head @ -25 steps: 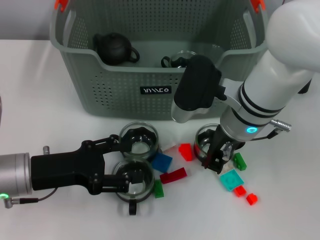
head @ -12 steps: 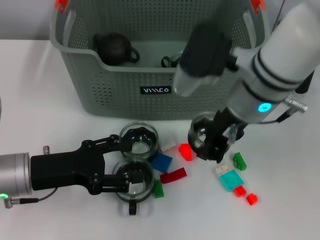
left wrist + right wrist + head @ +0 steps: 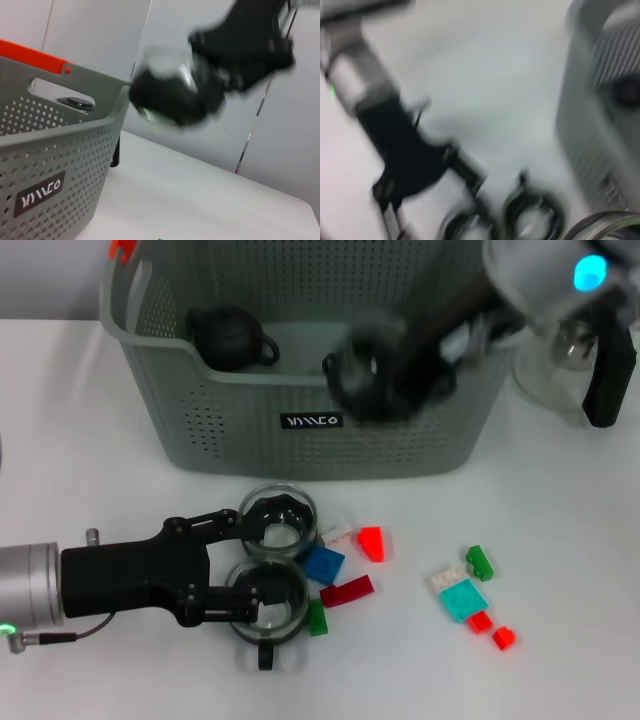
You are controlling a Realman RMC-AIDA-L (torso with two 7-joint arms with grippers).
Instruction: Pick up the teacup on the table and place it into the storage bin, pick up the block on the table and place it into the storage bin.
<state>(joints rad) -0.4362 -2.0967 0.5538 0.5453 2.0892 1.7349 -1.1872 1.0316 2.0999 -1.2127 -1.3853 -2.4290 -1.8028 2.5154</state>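
Note:
My right gripper [image 3: 392, 375] is shut on a glass teacup [image 3: 358, 380] and holds it in the air over the front wall of the grey-green storage bin [image 3: 240, 430]; both are blurred by motion. They also show in the left wrist view, the teacup [image 3: 172, 95] beside the bin [image 3: 50, 165]. My left gripper [image 3: 248, 566] is held open above the table, its fingers against two more glass teacups, one nearer the bin [image 3: 281, 519] and one nearer me [image 3: 268, 602]. Loose blocks lie beside them: red [image 3: 371, 542], blue [image 3: 322, 565], dark red [image 3: 346, 590].
A black teapot [image 3: 230, 335] sits in the bin. More blocks lie to the right: green [image 3: 479, 561], teal [image 3: 463, 599], small red ones [image 3: 503, 637]. A glass vessel with a black handle [image 3: 605, 370] stands right of the bin.
My right gripper has lifted the teacup off the table by the blocks and swung it up toward the bin. The left arm has not moved.

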